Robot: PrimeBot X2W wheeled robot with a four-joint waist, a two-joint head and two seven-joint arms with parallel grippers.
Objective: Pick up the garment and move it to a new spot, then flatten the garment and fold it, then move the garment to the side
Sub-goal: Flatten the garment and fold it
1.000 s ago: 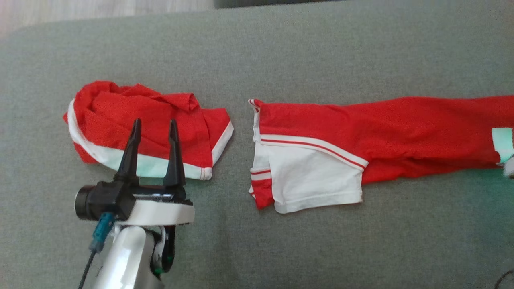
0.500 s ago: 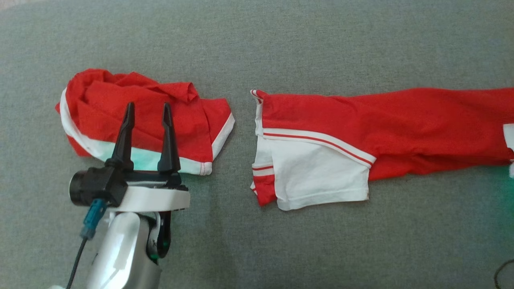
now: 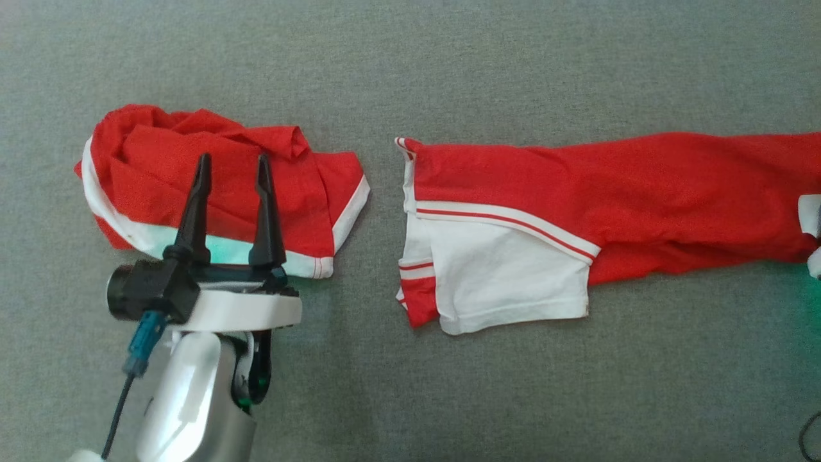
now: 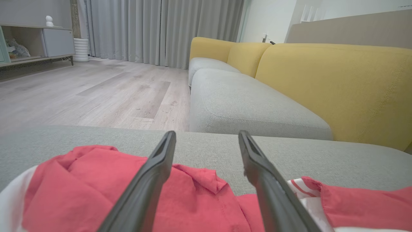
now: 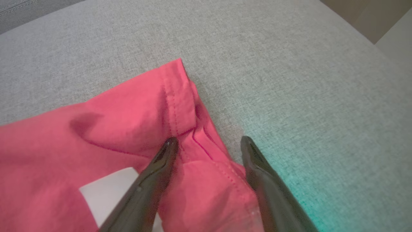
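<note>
Both jaws spread: left gripper (image 3: 233,158) over crumpled red-and-white garment (image 3: 147,160); right gripper (image 5: 209,139) at long red garment (image 5: 128,129) hem; left wrist view adds yellow fabric sofa (image 4: 338,87).

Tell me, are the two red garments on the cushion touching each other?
No, a strip of bare grey cushion separates the crumpled garment from the long garment.

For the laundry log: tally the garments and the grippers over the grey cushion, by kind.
Red-and-white garments: 2 (crumpled garment, laid-out garment)
Grippers: 2 (left gripper, right gripper)
Total: 4
</note>
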